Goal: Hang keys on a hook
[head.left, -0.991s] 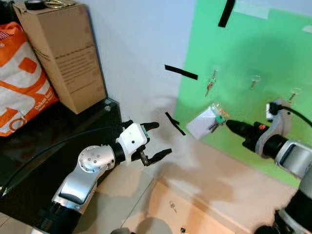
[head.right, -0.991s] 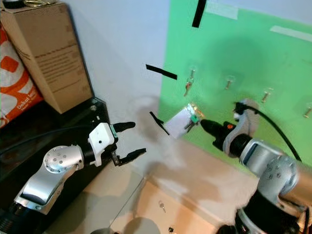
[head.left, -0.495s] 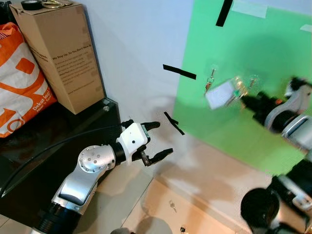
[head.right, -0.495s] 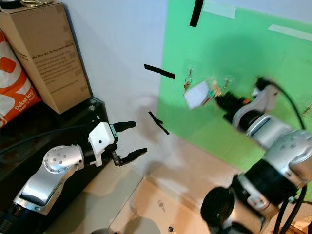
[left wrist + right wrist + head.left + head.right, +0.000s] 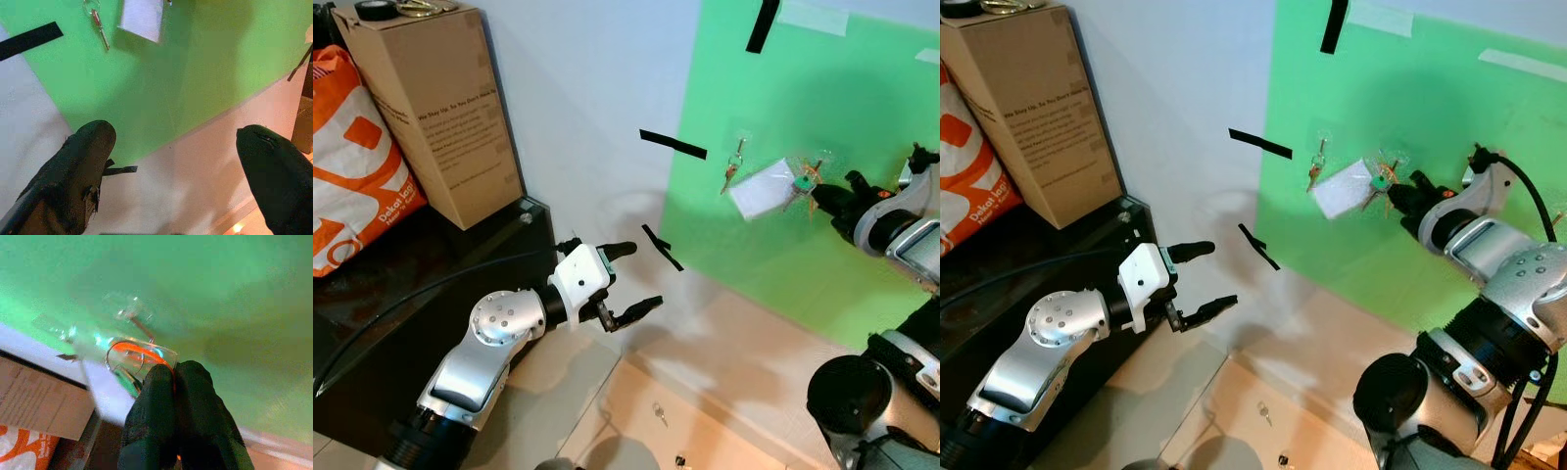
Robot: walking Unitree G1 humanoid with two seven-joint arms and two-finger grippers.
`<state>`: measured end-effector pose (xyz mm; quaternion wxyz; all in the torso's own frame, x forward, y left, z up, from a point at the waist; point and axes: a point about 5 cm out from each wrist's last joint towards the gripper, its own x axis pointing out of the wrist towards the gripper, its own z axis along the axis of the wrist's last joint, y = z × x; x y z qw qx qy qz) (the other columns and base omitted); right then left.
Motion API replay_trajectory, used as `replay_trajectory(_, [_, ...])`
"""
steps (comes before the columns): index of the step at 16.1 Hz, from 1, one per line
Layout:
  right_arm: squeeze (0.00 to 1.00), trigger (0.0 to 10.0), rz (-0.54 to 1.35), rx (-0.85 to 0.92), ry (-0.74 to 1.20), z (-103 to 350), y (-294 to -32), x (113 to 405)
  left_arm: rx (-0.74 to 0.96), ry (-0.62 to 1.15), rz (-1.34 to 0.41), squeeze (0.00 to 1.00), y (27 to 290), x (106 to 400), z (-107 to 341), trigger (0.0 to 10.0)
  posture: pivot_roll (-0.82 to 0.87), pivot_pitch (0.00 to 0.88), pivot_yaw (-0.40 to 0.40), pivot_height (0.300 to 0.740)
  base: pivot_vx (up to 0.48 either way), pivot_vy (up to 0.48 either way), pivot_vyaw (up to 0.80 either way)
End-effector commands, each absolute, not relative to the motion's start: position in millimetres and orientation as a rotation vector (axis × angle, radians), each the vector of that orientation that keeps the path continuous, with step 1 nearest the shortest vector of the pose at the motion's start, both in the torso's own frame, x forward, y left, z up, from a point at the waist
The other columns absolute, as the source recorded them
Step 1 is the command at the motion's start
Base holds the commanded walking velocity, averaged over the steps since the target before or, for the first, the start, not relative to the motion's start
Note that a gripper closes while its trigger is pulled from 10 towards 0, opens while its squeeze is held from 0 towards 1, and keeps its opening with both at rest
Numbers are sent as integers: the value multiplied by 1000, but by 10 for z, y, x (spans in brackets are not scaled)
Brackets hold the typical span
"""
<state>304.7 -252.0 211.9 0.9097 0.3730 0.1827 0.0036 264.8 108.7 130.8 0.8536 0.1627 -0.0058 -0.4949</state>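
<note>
- Right tool [image 5: 1402, 201] pinches our keys [image 5: 803, 182] by their orange ring, lifting them against the green board [image 5: 862, 117] so the ring can meet a clear hook [image 5: 139, 323].
- Left tool [image 5: 625, 284] waits low, fingers spread wide, holding nothing.

The right gripper [image 5: 1398, 199] has climbed from low on the green board [image 5: 1449, 108] up to the row of hooks, carrying the keys [image 5: 1381, 183] and their white tag [image 5: 1342, 189] along. A moment ago the bunch was a blur; now it hangs sharp against the second hook [image 5: 133, 316], pinched tight.
</note>
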Motion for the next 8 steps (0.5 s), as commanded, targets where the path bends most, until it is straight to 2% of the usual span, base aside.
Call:
replay_trajectory(1, [0,10000,3,789,331,2220,-2570,3099,344,-29,-1039,369,1100,2661,1368,10000,17,0,-37,740,0,0,0])
replay_trajectory(8, [0,10000,2,827,324,2243,-2641,3104,345,-26,-1034,369,1113,2660,1374,10000,22,0,-43,740,0,0,0])
